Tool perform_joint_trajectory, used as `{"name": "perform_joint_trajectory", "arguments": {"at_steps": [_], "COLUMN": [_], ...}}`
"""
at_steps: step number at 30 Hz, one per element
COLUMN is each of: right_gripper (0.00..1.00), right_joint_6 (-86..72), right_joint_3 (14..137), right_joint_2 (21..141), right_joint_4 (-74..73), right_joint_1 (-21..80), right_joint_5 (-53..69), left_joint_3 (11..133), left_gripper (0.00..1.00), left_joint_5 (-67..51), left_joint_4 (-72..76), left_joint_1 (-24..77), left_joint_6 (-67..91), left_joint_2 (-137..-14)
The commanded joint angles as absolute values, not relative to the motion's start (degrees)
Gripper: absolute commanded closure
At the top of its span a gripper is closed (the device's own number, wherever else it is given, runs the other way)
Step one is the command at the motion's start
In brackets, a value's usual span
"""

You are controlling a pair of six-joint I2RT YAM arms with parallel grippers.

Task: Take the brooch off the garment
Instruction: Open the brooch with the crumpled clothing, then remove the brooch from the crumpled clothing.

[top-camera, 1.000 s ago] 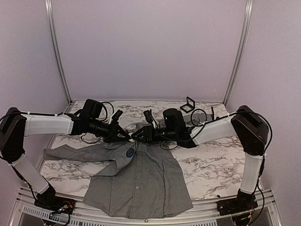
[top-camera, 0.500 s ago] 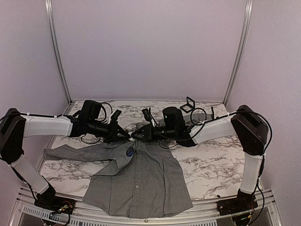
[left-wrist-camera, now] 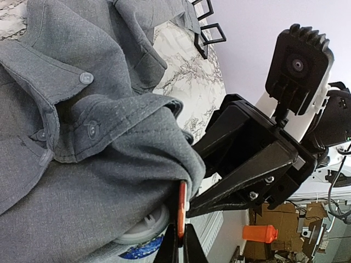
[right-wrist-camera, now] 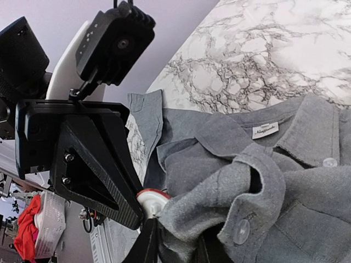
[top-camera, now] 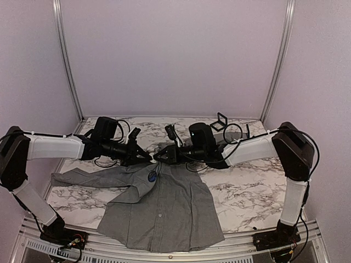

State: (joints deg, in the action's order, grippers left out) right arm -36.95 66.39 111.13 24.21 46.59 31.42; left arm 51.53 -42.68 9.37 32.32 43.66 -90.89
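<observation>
- Over the counter (top-camera: pixel 258 192), top view: the garment (top-camera: pixel 164 208) lies front up. Its collar is toward the far wall, its hem is at the near edge, and one sleeve stretches out to the left.
- Same view: the left end effector (top-camera: pixel 149 158) and right end effector (top-camera: pixel 158 158) meet tip to tip at the collar end of the button strip, with cloth raised between them.
- Same view: the brooch (top-camera: pixel 152 176), a white disc, sits between both tips; a round blue patch is on the chest just below.
- Same view: a black bracket (top-camera: pixel 220 121) stands at the far side of the counter, right beside the garment's other sleeve.
- Left wrist view: the left end effector (left-wrist-camera: pixel 180 241) is pressed together on the red and white edge of the brooch.
- Same view: the brooch (left-wrist-camera: pixel 143 236) shows a red edge between the fingers and white just beside it, partly under a fold of the garment. The right end effector's black fingers reach the same fold from the right.
- Right wrist view: the right end effector (right-wrist-camera: pixel 175 246) pinches a bunched fold of the garment (right-wrist-camera: pixel 285 219) beside a button.
- Same view: the brooch (right-wrist-camera: pixel 153 198) shows as a white and red rim touching that fold, with the left end effector's tip close against it.
- Same view: the open collar with its white label (right-wrist-camera: pixel 265 130) lies beyond.
</observation>
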Motion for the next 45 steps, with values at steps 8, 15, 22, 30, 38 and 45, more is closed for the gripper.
{"name": "perform_joint_trajectory", "arguments": {"at_steps": [8, 15, 22, 30, 38, 45], "right_gripper": [0.60, 0.54, 0.50, 0.45, 0.36, 0.30], "right_joint_6": [-31.2, -29.9, -28.3, -27.2, -27.4, -28.8], "right_joint_3": [67.1, 67.4, 68.1, 68.0, 67.5, 67.0], "right_joint_2": [107.5, 106.9, 106.1, 104.0, 101.5, 98.8], "right_joint_4": [17.6, 15.8, 13.6, 12.2, 13.2, 15.3], "right_joint_1": [47.2, 47.5, 48.1, 48.1, 47.0, 45.8], "right_joint_5": [27.0, 25.9, 24.2, 22.4, 23.3, 25.2], "left_joint_3": [57.0, 57.4, 58.2, 59.2, 58.7, 57.7], "left_gripper": [1.00, 1.00, 1.00, 1.00, 1.00, 1.00], "left_joint_5": [-32.3, -26.3, -22.9, -23.6, -28.4, -30.8], "left_joint_4": [-4.9, -6.8, -6.4, -5.8, -0.7, 6.7], "left_joint_1": [32.8, 32.8, 32.8, 32.8, 33.1, 34.6], "left_joint_6": [34.4, 32.9, 32.2, 30.3, 29.0, 29.2], "left_joint_2": [-88.3, -86.7, -86.1, -85.9, -84.4, -83.1]}}
